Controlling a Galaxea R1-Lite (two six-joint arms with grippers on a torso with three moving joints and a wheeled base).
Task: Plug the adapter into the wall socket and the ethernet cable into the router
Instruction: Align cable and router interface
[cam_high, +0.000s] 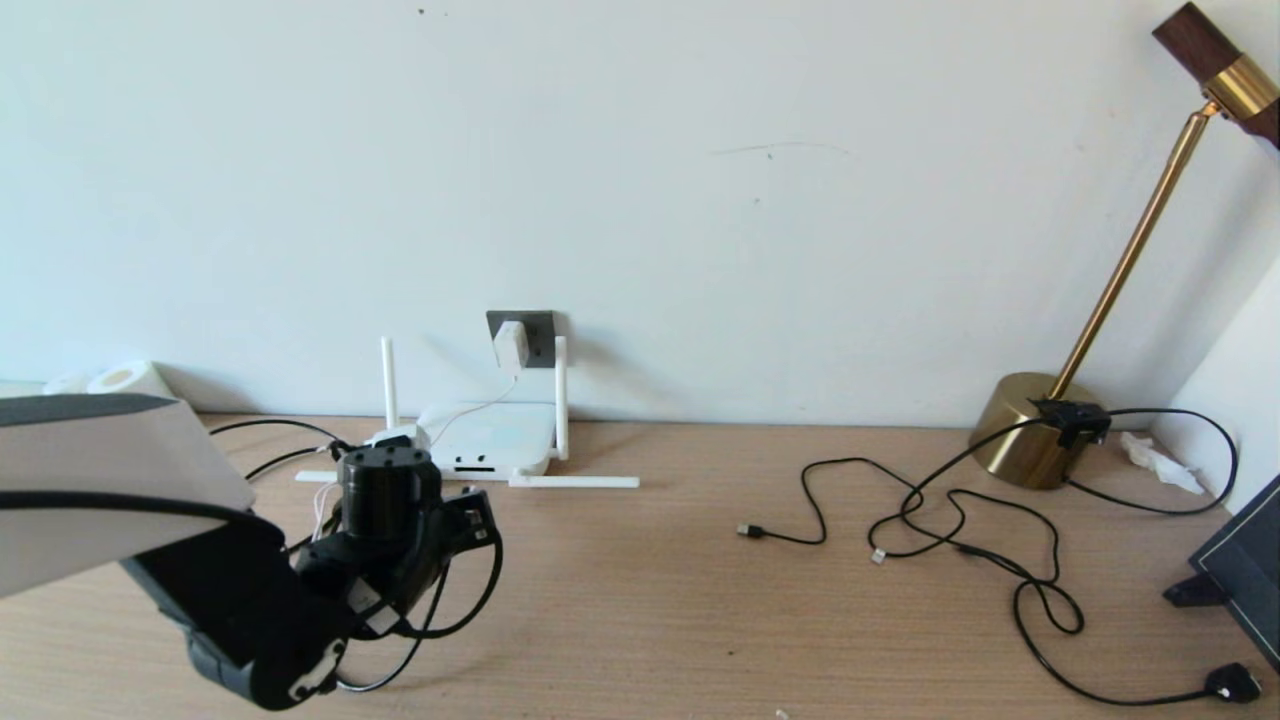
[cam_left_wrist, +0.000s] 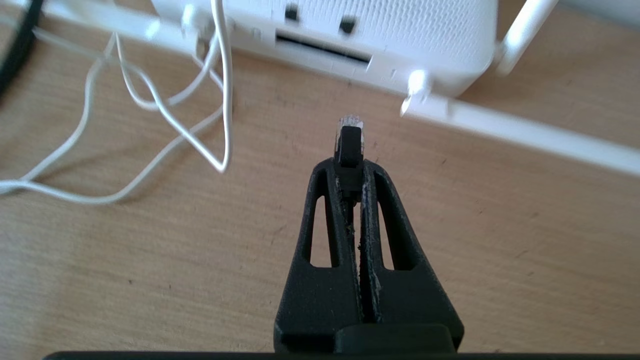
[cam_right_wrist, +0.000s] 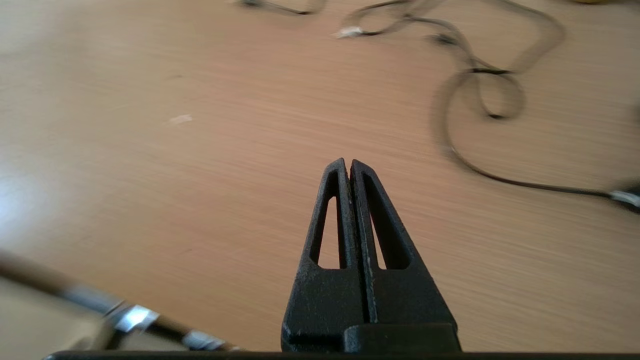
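Ethernet cable (cam_left_wrist: 349, 142) is pinched at its small black plug end between the closed fingers of the left end effector (cam_left_wrist: 350, 167), the clear tip of the plug projecting beyond the fingertips. The plug is held just above the worktop (cam_high: 700, 600), near the front edge of the router (cam_high: 495, 440) but apart from it, pointed toward the dark ports. The router is seen lying flat against the wall, two antennas upright and two laid flat on the wood. The adapter (cam_high: 509, 345) is seated in the wall socket (cam_high: 535, 332) above the router, its thin white cord (cam_left_wrist: 165, 110) trailing down in loose loops beside the router. The right end effector (cam_right_wrist: 348, 167) is closed on nothing, above bare worktop, with thinner black cables (cam_high: 960, 510) lying nearby.
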